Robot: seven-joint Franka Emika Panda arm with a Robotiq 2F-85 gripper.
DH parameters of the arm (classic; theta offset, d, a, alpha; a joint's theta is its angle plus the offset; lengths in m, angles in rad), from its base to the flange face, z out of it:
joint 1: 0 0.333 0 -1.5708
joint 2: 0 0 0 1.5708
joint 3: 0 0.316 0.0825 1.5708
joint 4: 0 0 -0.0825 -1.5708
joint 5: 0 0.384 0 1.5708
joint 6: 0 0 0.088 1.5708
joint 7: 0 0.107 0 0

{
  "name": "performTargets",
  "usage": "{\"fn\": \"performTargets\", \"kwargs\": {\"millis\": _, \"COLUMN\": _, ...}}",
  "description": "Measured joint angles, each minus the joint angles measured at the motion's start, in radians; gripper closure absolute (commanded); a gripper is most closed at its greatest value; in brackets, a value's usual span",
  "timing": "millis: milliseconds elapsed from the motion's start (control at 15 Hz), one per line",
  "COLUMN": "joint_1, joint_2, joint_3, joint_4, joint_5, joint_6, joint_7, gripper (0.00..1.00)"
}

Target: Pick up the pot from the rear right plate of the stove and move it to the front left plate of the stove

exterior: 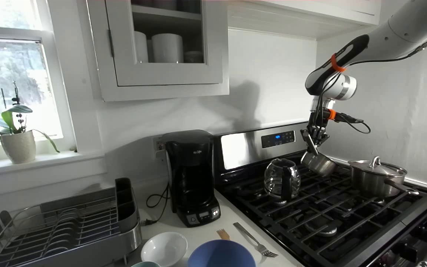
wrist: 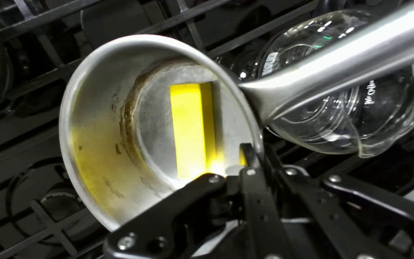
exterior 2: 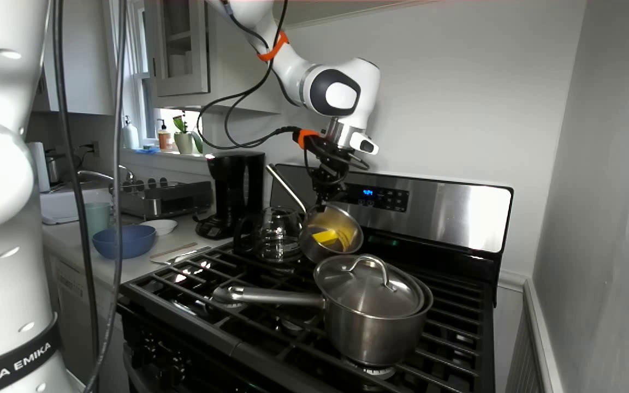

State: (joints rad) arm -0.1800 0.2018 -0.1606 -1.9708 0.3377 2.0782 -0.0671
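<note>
The pot [exterior: 321,165], a small shiny saucepan, is tilted above the rear of the stove [exterior: 240,148]. In an exterior view its opening [exterior 2: 319,252] shows a yellow block inside; the wrist view also shows the pot [wrist: 101,144]. Its handle slants upward. My gripper [exterior: 314,150] is shut on the pot's rim near the handle base; one finger is inside the wall, one outside [wrist: 259,153]. The pot appears off the grate. The front left plate [exterior 2: 233,301] shows its burner. The rear right plate [exterior 2: 454,284] is partly hidden behind the larger pot.
A glass carafe [exterior: 281,180] stands on the rear left grate, close beside the pot. A larger lidded steel pot [exterior 2: 372,327] stands at the front right, its handle reaching left. A coffee maker [exterior: 191,178], a blue bowl [exterior: 221,256] and a fork [exterior: 254,239] are on the counter.
</note>
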Motion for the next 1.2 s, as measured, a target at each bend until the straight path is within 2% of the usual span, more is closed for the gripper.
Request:
{"fn": "performTargets", "kwargs": {"millis": 400, "joint_1": 0.002, "joint_2": -0.126, "joint_3": 0.008, "joint_4": -0.028, "joint_5": -0.019, "joint_6": 0.0, "joint_7": -0.026, "gripper": 0.97}}
{"fn": "performTargets", "kwargs": {"millis": 600, "joint_1": 0.011, "joint_2": -0.207, "joint_3": 0.009, "joint_4": -0.077, "joint_5": -0.153, "joint_6": 0.006, "joint_7": 0.024, "gripper": 0.98}}
{"fn": "performTargets", "kwargs": {"millis": 800, "joint_1": 0.024, "joint_2": -0.309, "joint_3": 0.026, "joint_4": -0.181, "joint_5": -0.357, "joint_6": 0.05, "joint_7": 0.115, "gripper": 0.98}}
{"fn": "performTargets", "kwargs": {"millis": 1000, "joint_1": 0.027, "joint_2": -0.423, "joint_3": 0.069, "joint_4": -0.296, "joint_5": -0.532, "joint_6": 0.05, "joint_7": 0.23, "gripper": 0.98}}
{"fn": "performTargets", "kwargs": {"millis": 1200, "joint_1": 0.027, "joint_2": -0.535, "joint_3": 0.13, "joint_4": -0.395, "joint_5": -0.618, "joint_6": -0.023, "joint_7": 0.323, "gripper": 0.98}}
